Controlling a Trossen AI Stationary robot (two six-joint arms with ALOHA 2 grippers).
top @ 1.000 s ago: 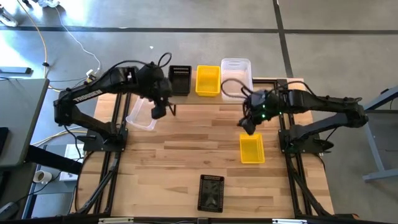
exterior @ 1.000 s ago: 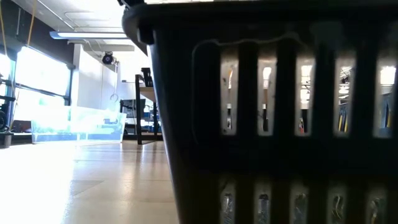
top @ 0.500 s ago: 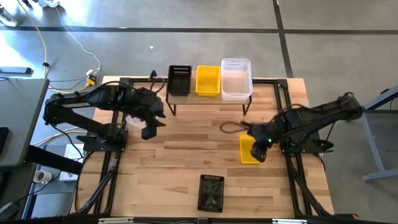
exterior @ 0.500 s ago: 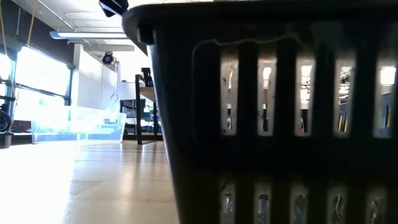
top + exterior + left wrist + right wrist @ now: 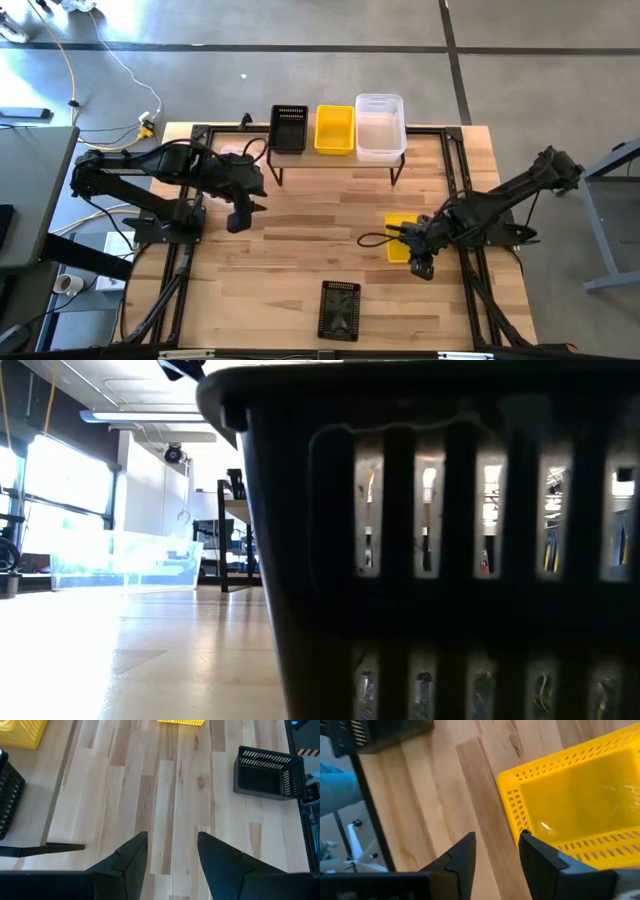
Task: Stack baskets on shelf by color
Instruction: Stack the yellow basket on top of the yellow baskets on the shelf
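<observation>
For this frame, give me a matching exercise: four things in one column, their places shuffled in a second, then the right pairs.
Things:
1. clear basket
2. yellow basket on the table
3. black basket on the table
4. left gripper

Places:
A. near the table's front edge, midway across
B. right end of the shelf
C. over bare wood, left of centre
D. just beside the right gripper

Pairs: 1-B, 2-D, 3-A, 4-C
</observation>
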